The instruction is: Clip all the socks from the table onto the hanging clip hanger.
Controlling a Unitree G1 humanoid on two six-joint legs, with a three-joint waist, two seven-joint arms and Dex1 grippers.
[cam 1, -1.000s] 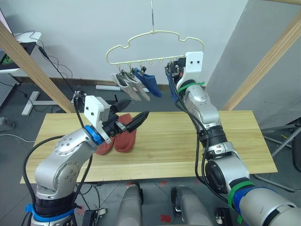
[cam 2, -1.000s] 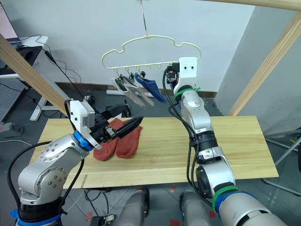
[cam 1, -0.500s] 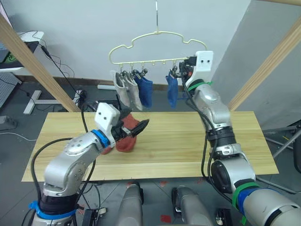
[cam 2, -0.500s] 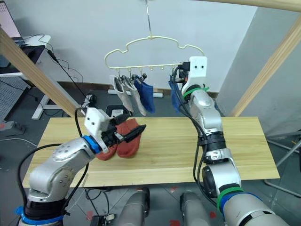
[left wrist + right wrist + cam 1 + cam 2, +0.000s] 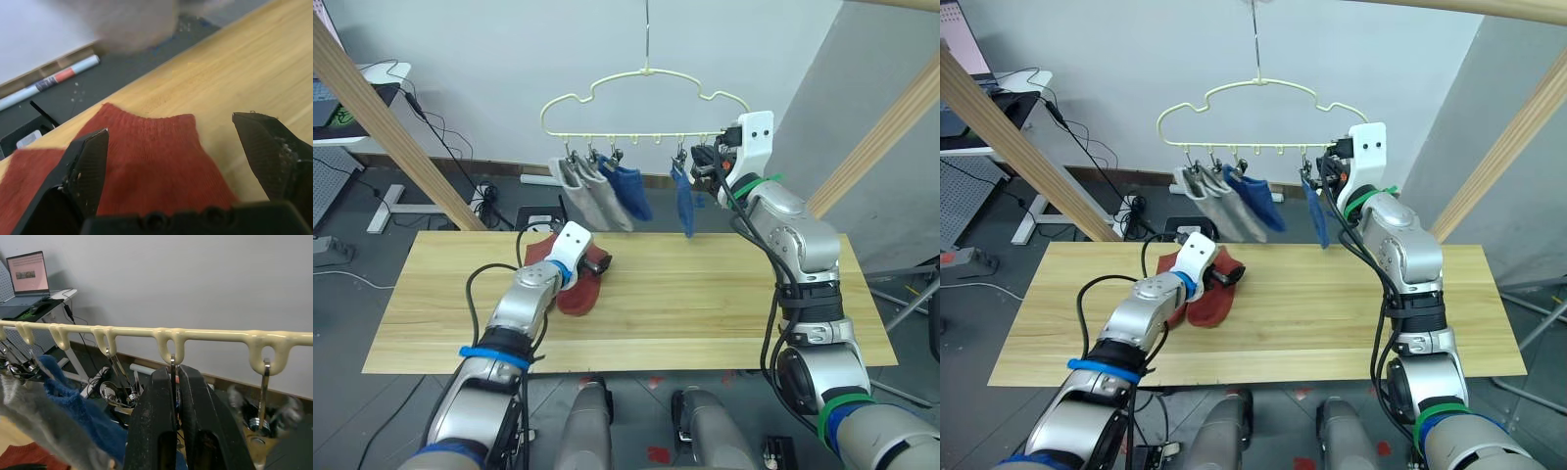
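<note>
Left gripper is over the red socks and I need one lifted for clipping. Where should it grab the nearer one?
Take the red sock at its ribbed cuff edge, which lies flat on the table between the open left gripper's fingers. Come straight down from above so one finger lands on either side of the cuff; the other red sock lies alongside, so keep clear of it.

A white wall point(image 5: 489, 59) backs a dark grey floor point(image 5: 372, 250), with slanting wooden poles point(image 5: 386, 117) either side.
</note>
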